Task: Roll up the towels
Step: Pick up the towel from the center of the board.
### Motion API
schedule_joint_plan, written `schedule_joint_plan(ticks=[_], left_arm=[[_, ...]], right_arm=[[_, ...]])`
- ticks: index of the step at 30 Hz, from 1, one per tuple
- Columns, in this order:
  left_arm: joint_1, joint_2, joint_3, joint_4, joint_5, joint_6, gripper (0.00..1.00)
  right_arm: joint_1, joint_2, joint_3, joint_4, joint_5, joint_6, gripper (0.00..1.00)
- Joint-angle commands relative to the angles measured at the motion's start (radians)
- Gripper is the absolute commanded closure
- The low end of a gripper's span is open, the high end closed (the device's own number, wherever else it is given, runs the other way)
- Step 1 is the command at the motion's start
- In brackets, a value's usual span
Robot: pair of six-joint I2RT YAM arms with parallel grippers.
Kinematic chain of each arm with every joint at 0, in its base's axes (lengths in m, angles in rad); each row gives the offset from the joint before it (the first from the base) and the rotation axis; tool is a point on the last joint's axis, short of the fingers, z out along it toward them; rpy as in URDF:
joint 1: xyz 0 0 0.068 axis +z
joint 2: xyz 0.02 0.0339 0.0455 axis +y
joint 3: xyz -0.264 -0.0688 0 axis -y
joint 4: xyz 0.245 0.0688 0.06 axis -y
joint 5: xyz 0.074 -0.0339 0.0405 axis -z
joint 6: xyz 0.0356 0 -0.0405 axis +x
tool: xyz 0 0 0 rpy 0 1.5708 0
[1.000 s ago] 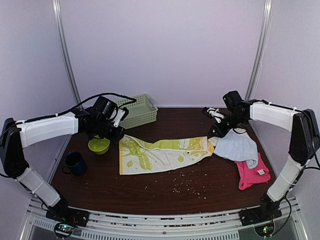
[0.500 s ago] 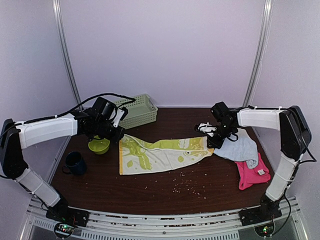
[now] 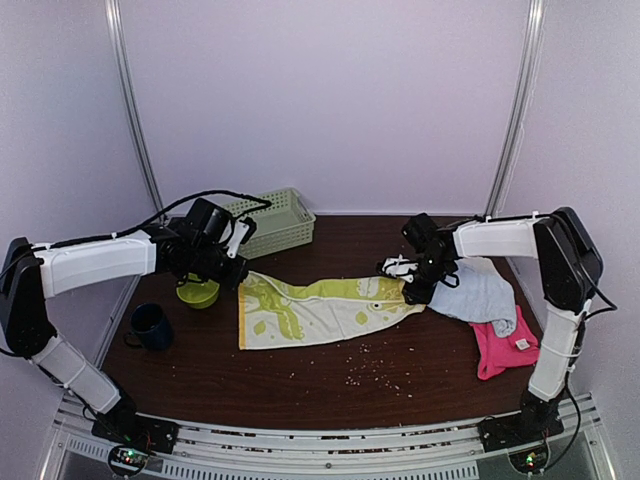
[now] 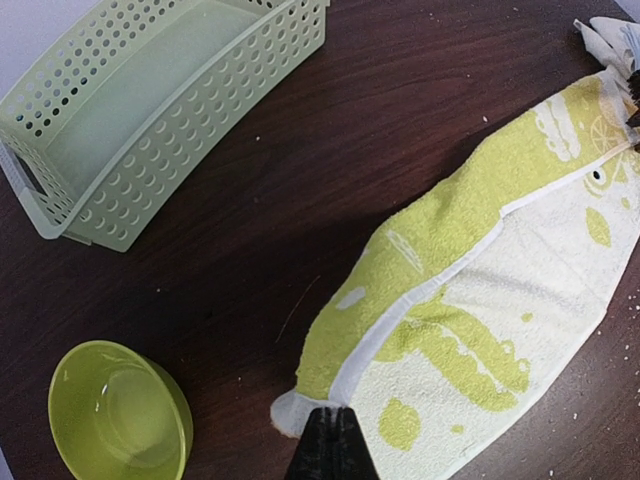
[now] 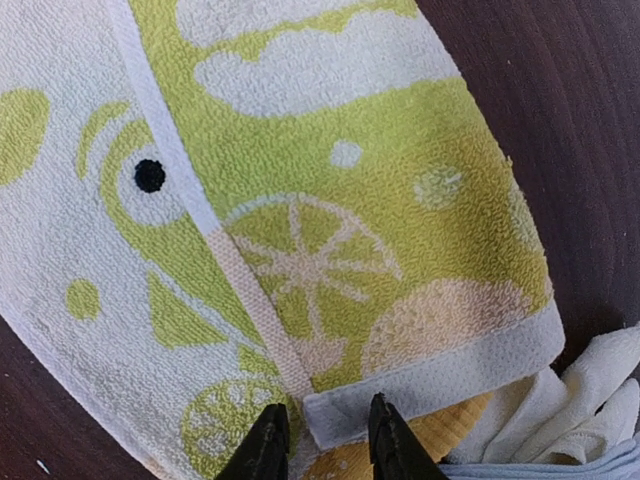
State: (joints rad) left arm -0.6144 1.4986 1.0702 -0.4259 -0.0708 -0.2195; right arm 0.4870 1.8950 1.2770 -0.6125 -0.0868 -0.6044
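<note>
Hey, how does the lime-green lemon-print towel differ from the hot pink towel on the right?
The lime-green terry towel with pale lemon print lies spread long across the table's middle; the hot pink cloth towel sits bunched near the right edge. Green is patterned; pink is plain with a white tag. Both are soft cloth, not yet rolled.

I get the whole bench (image 3: 300,395) from above and behind the arm bases, looking down and forward, my left wrist view looks down from a little above the lime-green towel's (image 3: 320,305) left end, and my right wrist view sits close over its right end, so all three share that towel.
</note>
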Motion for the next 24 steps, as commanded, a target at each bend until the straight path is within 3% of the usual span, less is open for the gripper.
schedule_joint_plan(ticks=[1, 6, 13, 19, 24], left_arm=[[0.002, 0.009, -0.011, 0.052, 0.001, 0.000, 1.00], [0.002, 0.019, -0.015, 0.059, 0.002, 0.002, 1.00], [0.002, 0.021, -0.023, 0.070, 0.001, 0.008, 1.00], [0.001, 0.025, -0.026, 0.072, 0.006, 0.011, 1.00], [0.002, 0.019, -0.037, 0.086, 0.011, 0.011, 1.00]], right_arm=[[0.006, 0.014, 0.033, -0.019, 0.040, -0.012, 0.70], [0.007, 0.026, 0.033, -0.009, 0.073, -0.007, 0.72], [0.007, 0.034, 0.040, 0.022, 0.090, 0.012, 0.82], [0.017, 0.055, 0.068, -0.057, 0.031, -0.028, 0.71], [0.021, 0.087, 0.082, -0.056, 0.065, -0.010, 0.75]])
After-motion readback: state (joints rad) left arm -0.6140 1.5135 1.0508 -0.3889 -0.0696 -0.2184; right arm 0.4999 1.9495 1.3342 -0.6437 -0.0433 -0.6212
